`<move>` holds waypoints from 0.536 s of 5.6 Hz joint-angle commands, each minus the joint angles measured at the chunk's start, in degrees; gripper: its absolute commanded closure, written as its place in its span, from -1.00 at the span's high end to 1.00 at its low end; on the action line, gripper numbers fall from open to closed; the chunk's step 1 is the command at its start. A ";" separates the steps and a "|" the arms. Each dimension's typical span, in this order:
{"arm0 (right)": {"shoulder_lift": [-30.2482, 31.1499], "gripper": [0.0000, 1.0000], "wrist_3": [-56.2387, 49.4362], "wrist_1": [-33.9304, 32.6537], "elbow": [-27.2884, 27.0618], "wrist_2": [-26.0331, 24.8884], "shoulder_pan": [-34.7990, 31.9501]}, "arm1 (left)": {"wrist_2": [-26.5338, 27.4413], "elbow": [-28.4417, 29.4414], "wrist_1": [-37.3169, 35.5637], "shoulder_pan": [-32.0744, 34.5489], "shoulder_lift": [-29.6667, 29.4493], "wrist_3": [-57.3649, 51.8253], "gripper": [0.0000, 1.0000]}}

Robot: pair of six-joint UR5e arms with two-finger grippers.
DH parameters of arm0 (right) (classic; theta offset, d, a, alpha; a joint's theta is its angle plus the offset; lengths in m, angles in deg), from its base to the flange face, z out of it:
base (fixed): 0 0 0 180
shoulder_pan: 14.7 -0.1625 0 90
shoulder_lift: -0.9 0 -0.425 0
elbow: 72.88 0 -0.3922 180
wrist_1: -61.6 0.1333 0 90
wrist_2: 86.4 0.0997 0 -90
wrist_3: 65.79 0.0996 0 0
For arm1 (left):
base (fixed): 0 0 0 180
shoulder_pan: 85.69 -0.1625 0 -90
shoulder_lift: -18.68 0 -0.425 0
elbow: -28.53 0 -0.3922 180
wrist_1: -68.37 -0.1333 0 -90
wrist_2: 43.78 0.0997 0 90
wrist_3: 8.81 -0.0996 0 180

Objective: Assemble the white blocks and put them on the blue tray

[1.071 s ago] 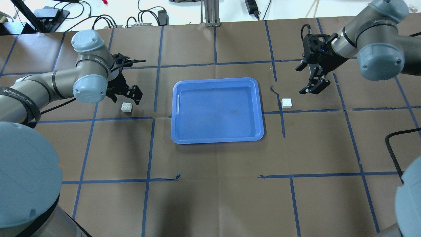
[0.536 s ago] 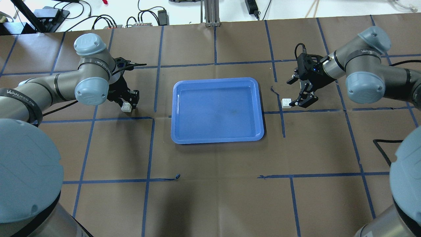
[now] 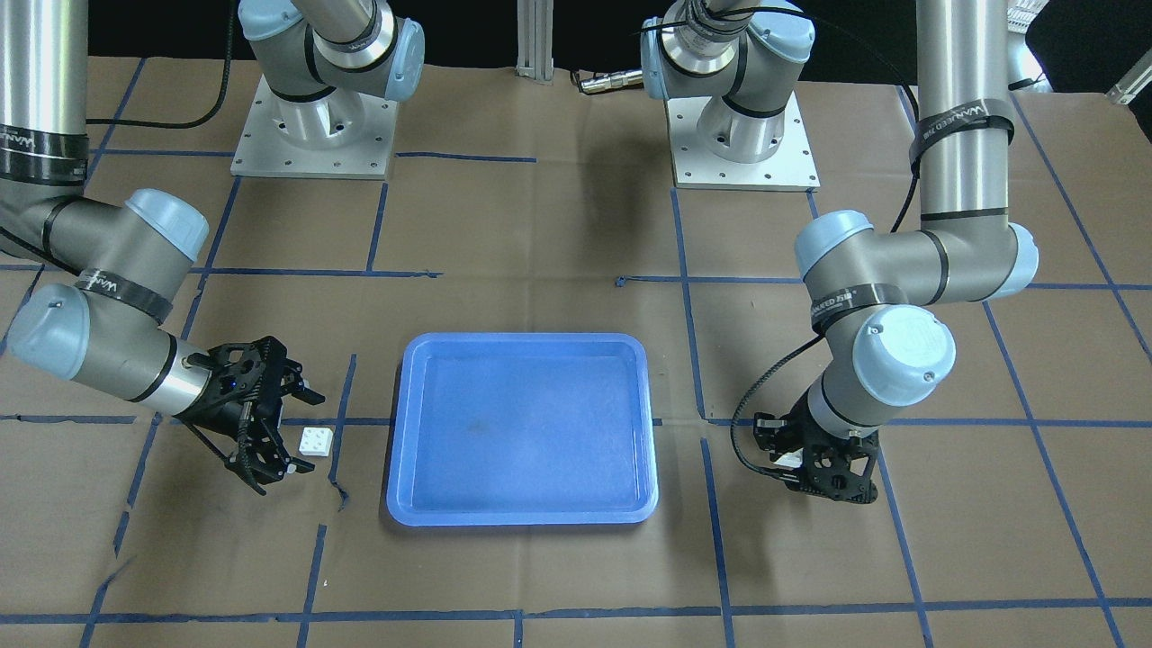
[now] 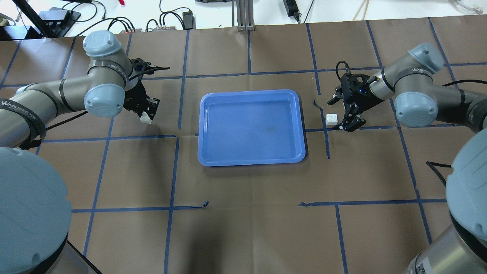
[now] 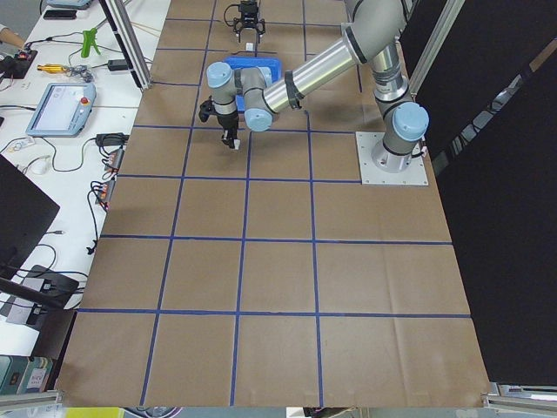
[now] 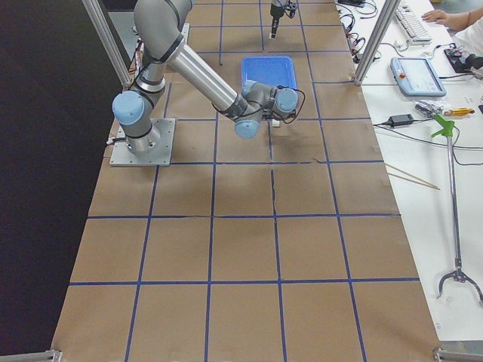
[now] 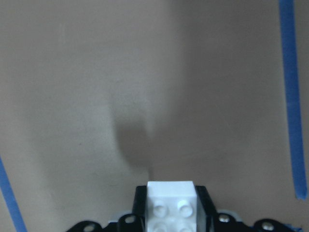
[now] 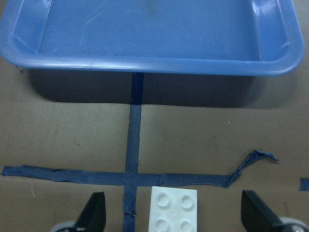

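One white block (image 7: pixel 171 205) sits between the fingers of my left gripper (image 4: pixel 147 111), which is shut on it and holds it just above the table left of the blue tray (image 4: pixel 251 92); it also shows in the overhead view (image 4: pixel 145 118). The other white block (image 4: pixel 331 119) rests on the table right of the tray. My right gripper (image 4: pixel 335 115) is open and low, with a finger on each side of that block and touching neither. The right wrist view shows this block (image 8: pixel 174 210) between the spread fingers (image 8: pixel 94 212), with the tray (image 8: pixel 145 65) ahead.
The table is covered in brown paper with a grid of blue tape (image 4: pixel 171 171). The tray is empty and lies in the middle in the front-facing view (image 3: pixel 522 339). Both arm bases (image 3: pixel 310 126) stand at the robot's side. Cables lie beyond the far edge (image 4: pixel 163 21).
My left gripper came down, shut on its white block and raised it slightly. My right gripper moved down and toward the tray until its open fingers straddled the other block.
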State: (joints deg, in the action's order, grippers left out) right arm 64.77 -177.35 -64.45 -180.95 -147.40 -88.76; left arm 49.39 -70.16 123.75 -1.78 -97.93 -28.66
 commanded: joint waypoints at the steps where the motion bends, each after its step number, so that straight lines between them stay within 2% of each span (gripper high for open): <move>1: -0.41 0.98 -0.86 0.27 -0.12 -0.79 0.84 | -0.09 0.34 0.60 9.55 2.00 -7.77 -1.00; 2: -0.85 0.97 -0.77 0.71 -0.12 -0.61 2.24 | -0.18 0.34 0.69 14.31 2.35 -14.27 -1.00; 3: -0.68 0.83 -0.42 0.80 0.05 -0.18 2.25 | -0.79 0.26 0.78 18.36 1.40 -22.34 -1.00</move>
State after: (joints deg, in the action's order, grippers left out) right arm 64.08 -178.02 -63.82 -181.02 -147.90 -86.87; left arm 49.04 -69.85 124.45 12.40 -96.05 -43.76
